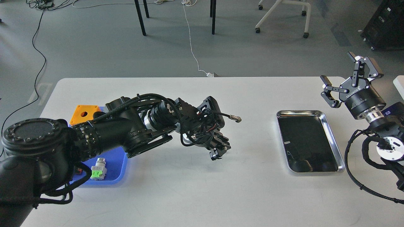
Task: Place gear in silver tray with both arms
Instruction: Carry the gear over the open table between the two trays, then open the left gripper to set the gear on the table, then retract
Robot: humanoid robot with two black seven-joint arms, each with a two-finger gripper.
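Nearest: left arm (104, 132) fills the lower-left corner and hides most of the blue tray (118, 164). In the tray, a small grey-and-green part (98, 170) shows; an orange block (84, 114) with 1 hole pokes out behind the arm.

Left claw (219, 151) points down over the bare white tabletop (189, 189), seen dark and end-on; can't tell if it's spread or holding anything. No gear can be made out.

Silver tray (333, 138) lies on the tabletop's right side, dark mirror bottom, well apart from the left claw.

Right claw (342, 75) is raised beyond the tray's far right corner, 2 fingers spread wide, nothing between them. White lettering on its body reads ROBOTIQ. Right arm is cut off at the frame edge.

Beyond: grey floor (94, 37), loose cables (192, 47), chair legs (284, 19).
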